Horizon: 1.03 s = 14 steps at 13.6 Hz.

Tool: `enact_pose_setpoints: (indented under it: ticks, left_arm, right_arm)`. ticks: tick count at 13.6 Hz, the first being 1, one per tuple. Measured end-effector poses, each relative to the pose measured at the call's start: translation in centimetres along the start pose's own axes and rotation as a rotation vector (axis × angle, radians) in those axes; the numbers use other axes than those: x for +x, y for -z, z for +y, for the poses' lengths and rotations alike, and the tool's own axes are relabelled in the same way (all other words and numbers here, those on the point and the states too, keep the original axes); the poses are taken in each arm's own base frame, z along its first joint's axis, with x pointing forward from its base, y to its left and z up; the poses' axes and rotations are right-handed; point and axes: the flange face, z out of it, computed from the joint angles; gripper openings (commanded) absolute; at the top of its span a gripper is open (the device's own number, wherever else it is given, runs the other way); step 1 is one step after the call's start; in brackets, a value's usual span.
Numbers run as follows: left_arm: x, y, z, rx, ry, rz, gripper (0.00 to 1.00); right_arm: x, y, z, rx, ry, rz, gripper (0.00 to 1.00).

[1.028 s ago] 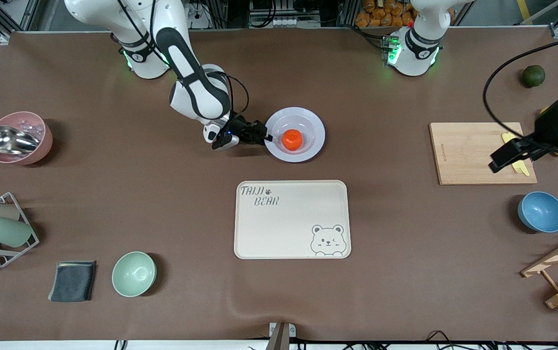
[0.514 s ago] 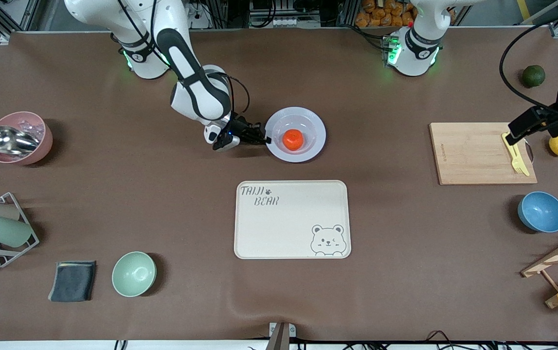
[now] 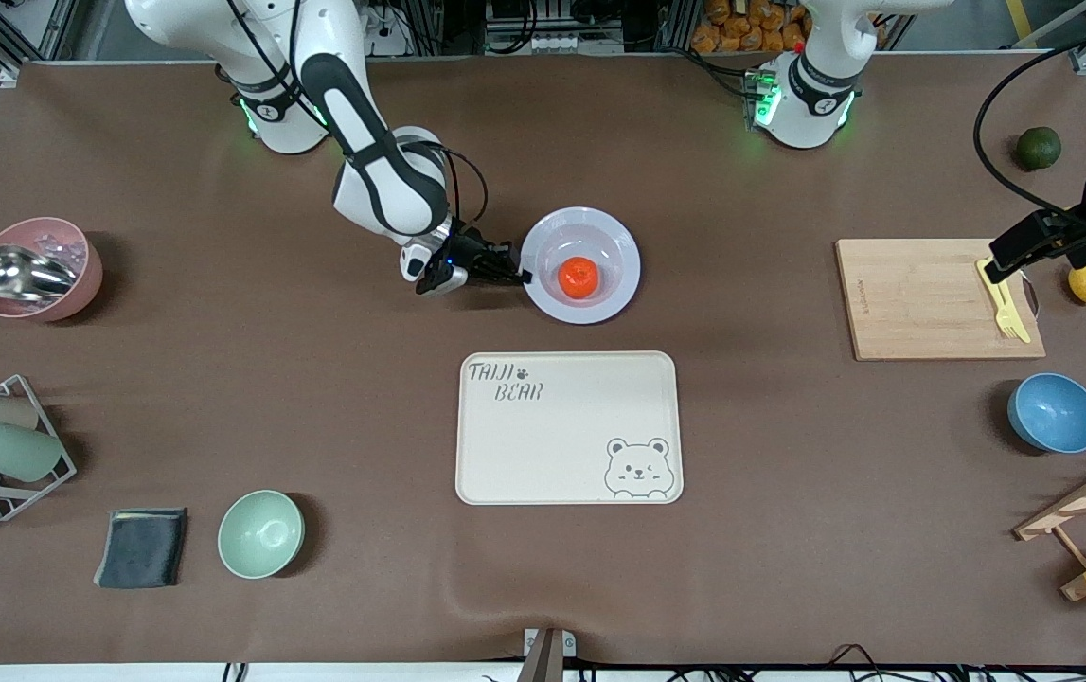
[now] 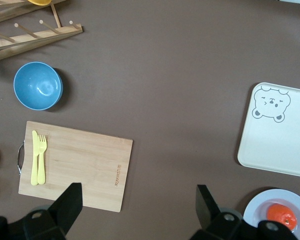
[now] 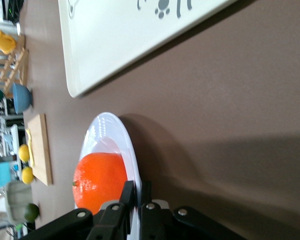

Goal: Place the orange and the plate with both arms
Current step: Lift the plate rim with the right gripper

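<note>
I'm pinching the plate's rim in the right gripper, fingers narrowed onto its edge, upper centre of the front view; the orange is sitting in its well. The left gripper is waiting wide apart over the cutting board. I'm judging the grasp made — next comes a level lift toward the bear tray.

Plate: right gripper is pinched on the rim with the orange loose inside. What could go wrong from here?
1. The right gripper grips the plate only at one rim edge, so it may tilt or slip when lifted.
2. The orange sits loose and could roll off.
3. The left gripper, open above the cutting board, gives no support.
</note>
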Motion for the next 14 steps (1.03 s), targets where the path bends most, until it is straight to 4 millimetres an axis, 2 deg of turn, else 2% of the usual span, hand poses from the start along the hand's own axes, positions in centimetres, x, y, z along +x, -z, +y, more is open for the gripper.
enact_pose_setpoints:
  ticks: [3, 8, 12, 14]
  left_arm:
    - [0.2, -0.6, 0.4, 0.002, -0.006, -0.010, 1.00]
    - [0.2, -0.3, 0.7, 0.001, -0.013, -0.005, 1.00]
    - [0.1, -0.6, 1.3, 0.001, -0.024, -0.011, 1.00]
    - [0.0, -1.0, 2.3, 0.002, -0.040, -0.019, 1.00]
  right_arm:
    - [0.4, 0.5, -2.4, 0.071, -0.085, 0.062, 0.00]
    - [1.1, 1.9, -5.2, 0.131, -0.168, 0.095, 0.00]
    - [1.5, 2.6, -6.5, 0.171, -0.223, 0.108, 0.00]
    - [3.1, 3.3, -6.7, 0.216, -0.243, 0.126, 0.00]
